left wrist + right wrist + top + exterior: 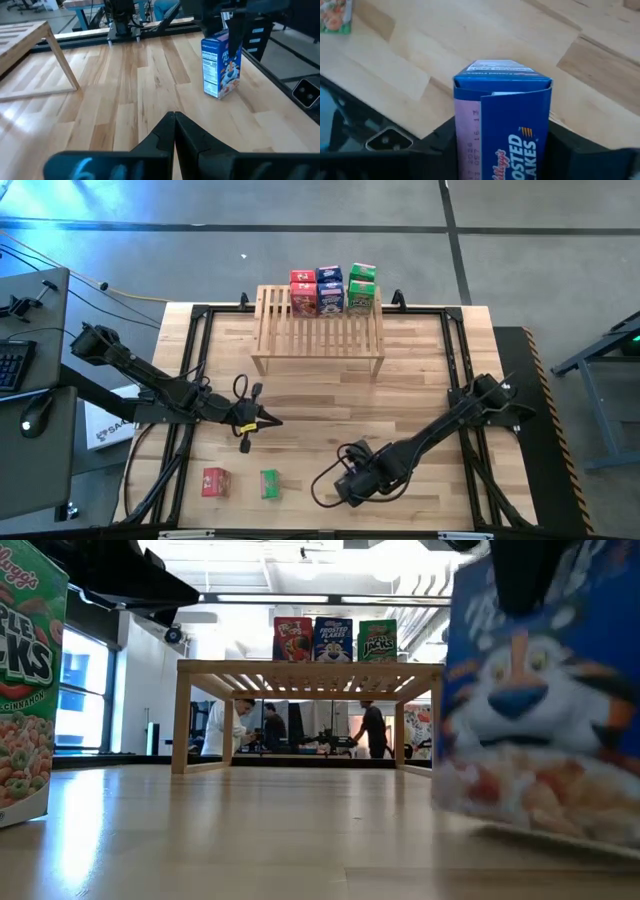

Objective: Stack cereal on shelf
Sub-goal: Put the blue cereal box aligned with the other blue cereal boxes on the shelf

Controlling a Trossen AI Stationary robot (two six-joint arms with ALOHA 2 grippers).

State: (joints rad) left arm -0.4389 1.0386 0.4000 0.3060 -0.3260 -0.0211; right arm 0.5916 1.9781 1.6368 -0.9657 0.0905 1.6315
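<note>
Blue cereal box (502, 120) is clasped between the fingers of the right hand (352, 480) at the desk's (420, 400) near edge. Several boxes (331, 290) are stacked at the shelf's (318, 330) rear; red (215, 481) and green (269, 484) boxes remain. The box's slight tilt is shown only from low. The left hand (272, 421) is closed, idle.

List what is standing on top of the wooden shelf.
Along the far edge of the shelf, a red box, a blue box and a green box stand. Whether more boxes stand behind them cannot be told.
</note>
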